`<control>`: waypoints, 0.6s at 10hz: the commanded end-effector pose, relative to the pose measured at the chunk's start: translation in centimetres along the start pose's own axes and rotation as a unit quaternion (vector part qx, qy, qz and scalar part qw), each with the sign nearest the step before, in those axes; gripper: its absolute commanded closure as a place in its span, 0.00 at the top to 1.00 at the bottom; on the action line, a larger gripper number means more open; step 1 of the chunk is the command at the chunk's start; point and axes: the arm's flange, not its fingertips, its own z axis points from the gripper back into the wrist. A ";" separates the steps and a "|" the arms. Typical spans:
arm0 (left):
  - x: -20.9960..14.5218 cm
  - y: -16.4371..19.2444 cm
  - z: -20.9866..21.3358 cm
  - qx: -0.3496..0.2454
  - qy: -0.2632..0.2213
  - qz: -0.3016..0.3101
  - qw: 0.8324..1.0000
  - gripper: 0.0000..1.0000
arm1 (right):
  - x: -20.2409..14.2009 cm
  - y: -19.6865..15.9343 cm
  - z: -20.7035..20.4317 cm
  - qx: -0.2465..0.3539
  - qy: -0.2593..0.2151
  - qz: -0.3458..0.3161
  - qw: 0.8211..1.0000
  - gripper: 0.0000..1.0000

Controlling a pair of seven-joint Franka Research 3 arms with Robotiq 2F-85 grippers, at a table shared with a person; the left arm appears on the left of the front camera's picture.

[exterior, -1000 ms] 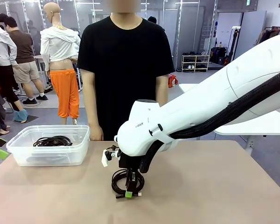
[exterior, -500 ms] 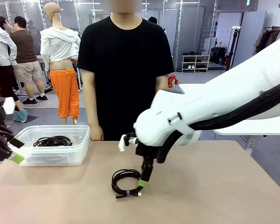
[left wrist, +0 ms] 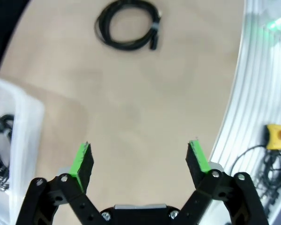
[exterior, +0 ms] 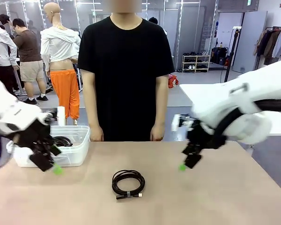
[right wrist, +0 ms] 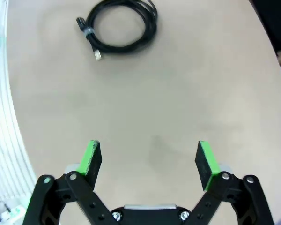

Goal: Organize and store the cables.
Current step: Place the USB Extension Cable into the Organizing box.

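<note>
With both the left gripper (left wrist: 137,161) and right gripper (right wrist: 150,160) spread empty, you needed to centre the coiled cable (exterior: 128,183), lying well ahead of them, between the jaws.

Motion blurs your left gripper (exterior: 49,161) and right gripper (exterior: 187,161); the bin (left wrist: 18,122) is partly hidden by your left gripper.
</note>
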 end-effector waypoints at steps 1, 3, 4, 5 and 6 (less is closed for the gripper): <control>4.3 -1.3 -3.0 0.006 0.028 0.005 1.000 1.00 | -6.4 0.2 3.7 -0.003 -0.049 -0.001 0.999 1.00; 9.4 -4.1 -6.9 -0.001 0.056 -0.003 0.998 1.00 | -13.2 -0.4 7.5 -0.017 -0.096 -0.016 0.995 1.00; 11.3 -5.2 -8.8 0.001 0.070 -0.010 0.997 1.00 | -16.1 -0.6 8.7 -0.022 -0.120 -0.022 0.992 1.00; 13.1 -5.9 -10.6 0.011 0.085 -0.018 0.996 1.00 | -18.6 -0.5 9.9 -0.030 -0.142 -0.030 0.989 1.00; 14.9 -6.4 -12.2 0.007 0.100 -0.034 0.994 1.00 | -21.0 0.0 11.2 -0.042 -0.162 -0.035 0.985 1.00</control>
